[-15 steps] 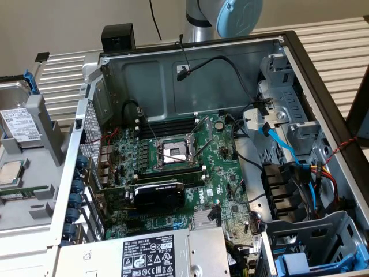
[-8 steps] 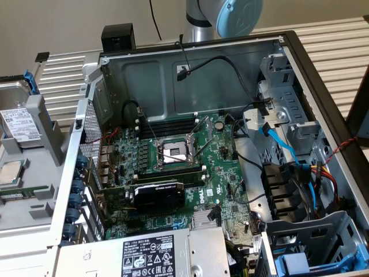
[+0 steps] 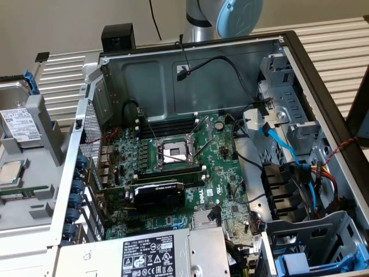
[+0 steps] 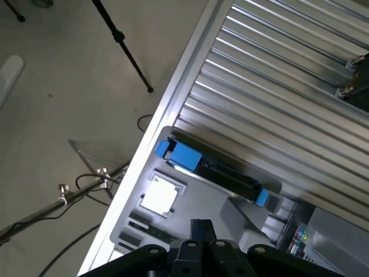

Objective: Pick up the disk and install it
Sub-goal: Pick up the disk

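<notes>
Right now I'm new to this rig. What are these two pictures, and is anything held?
It is one robot arm with a gripper. The exterior view comes from a camera off the arm: it looks into an open computer case with its motherboard exposed and the power supply at the bottom of the picture. On the exterior view's left, a grey tray holds the disk, with its white label and blue carrier frame, and a processor chip. The wrist view comes from a camera on the arm, looking down past the gripper at that same tray. The disk sits in the tray, not yet picked up.
</notes>
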`<state>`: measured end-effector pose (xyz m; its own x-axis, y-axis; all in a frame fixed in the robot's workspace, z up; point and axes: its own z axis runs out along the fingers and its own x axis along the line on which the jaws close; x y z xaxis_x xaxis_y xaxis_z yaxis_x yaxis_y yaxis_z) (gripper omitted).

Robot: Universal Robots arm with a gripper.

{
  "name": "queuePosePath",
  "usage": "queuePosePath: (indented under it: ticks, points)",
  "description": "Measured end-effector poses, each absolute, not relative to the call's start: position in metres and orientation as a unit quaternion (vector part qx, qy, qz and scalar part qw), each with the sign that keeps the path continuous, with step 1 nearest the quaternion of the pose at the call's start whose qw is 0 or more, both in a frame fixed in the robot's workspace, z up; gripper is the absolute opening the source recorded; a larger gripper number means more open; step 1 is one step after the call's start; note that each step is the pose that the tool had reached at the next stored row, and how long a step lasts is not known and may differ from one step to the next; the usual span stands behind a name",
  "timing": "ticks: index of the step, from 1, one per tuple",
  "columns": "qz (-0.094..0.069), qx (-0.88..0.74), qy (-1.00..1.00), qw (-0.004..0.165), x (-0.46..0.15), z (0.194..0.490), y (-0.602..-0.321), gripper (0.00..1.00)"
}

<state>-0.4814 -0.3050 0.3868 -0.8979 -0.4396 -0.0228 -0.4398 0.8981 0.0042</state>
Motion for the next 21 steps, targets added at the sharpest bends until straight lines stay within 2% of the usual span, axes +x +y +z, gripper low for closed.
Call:
queuePosePath:
  ticks: [21]
  points:
    - [0.007, -0.407, 0.914, 0.010, -0.4814, 0.3868, -0.3050, 0.11]
